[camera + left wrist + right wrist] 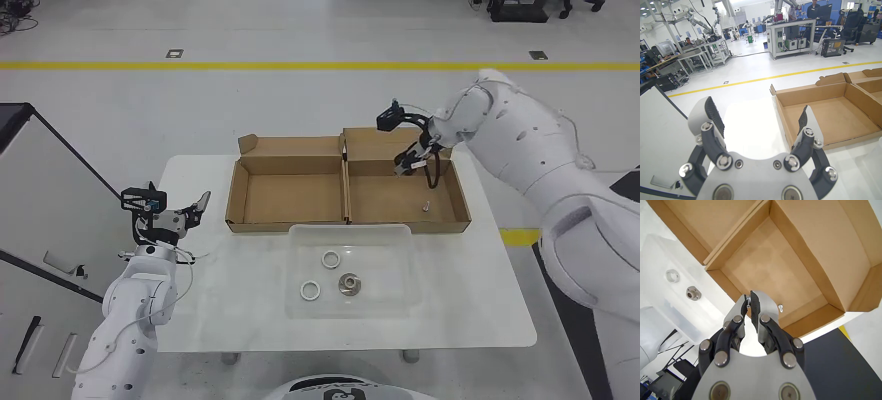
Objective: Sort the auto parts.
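My right gripper (748, 300) is shut on a small silver bolt (748, 300) and hangs above the right cardboard box (455, 192); in the top view that gripper (410, 163) is over the box's far part. Another bolt (780, 308) lies on that box's floor (425, 208). The clear tray (400, 236) in front of the boxes holds two white rings (329, 259) (310, 291) and a grey flanged part (349, 284). My left gripper (758, 111) stands open and empty over the table's left edge (180, 213), beside the left cardboard box (831, 117).
The two boxes (238, 195) sit side by side at the back of the white table (470, 300). A dark-edged white board (50, 190) leans off the table's left side. Bare table lies left of the tray.
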Robot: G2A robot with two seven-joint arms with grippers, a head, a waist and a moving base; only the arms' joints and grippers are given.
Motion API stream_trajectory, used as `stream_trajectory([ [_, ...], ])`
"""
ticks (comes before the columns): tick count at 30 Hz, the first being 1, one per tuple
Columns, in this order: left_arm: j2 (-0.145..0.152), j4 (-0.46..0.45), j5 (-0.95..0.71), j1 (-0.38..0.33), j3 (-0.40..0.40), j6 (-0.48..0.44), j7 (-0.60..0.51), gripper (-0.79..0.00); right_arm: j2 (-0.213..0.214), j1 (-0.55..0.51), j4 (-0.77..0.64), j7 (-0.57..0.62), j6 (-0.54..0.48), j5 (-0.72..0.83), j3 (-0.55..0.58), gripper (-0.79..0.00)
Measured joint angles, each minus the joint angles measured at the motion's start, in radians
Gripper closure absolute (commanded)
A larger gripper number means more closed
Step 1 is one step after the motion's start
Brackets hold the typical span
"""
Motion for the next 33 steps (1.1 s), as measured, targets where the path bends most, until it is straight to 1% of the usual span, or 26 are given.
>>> stream_trajectory([
  [9,0.0,0.0,0.0,0.0,0.0,0.0,0.0,-0.785,-0.084,-0.027,0.131,-0.087,0.049,-0.118,-0.051,0.0],
  [15,0.0,0.0,0.0,0.0,0.0,0.0,0.0,-0.785,-0.127,-0.05,0.205,-0.111,0.055,-0.149,-0.063,0.0],
  [24,0.0,0.0,0.0,0.0,0.0,0.0,0.0,-0.785,-0.171,-0.083,0.284,-0.172,0.038,-0.192,-0.068,0.0],
  [33,0.0,0.0,0.0,0.0,0.0,0.0,0.0,-0.785,-0.201,-0.12,0.336,-0.211,0.033,-0.22,-0.066,0.0],
])
